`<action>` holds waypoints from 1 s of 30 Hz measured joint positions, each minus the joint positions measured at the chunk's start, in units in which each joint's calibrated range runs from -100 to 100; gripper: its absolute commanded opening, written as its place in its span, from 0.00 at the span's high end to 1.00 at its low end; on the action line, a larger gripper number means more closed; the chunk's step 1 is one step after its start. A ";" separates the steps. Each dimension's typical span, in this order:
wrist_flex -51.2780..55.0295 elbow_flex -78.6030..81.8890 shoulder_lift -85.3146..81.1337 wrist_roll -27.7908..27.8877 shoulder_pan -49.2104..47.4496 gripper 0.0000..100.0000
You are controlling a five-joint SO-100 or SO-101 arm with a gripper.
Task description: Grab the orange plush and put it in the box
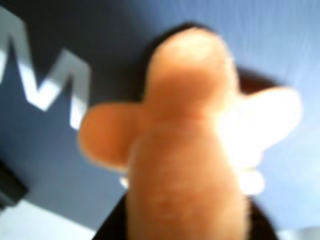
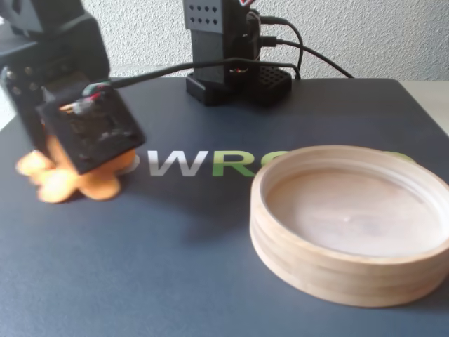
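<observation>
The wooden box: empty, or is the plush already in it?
Empty. In the fixed view the box shows only its bare pale base; the orange plush is held above the mat at left, in the arm's gripper.

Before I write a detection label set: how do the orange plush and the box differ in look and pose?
The orange plush is small, soft and bright orange; the box is a far larger, rigid round tray of pale wood.
In the fixed view the plush is held at the left, partly hidden under the arm's end effector; the box stands clear at the right.
The plush has lobed tentacles; the box has a smooth thick rim and is empty.
Only the box rests on the dark mat.
</observation>
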 measured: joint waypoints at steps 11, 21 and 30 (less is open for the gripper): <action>2.84 -2.16 -10.72 1.39 -13.04 0.99; 2.92 0.45 -26.88 0.72 -31.25 0.99; 3.18 7.36 -35.39 -2.01 -38.54 0.99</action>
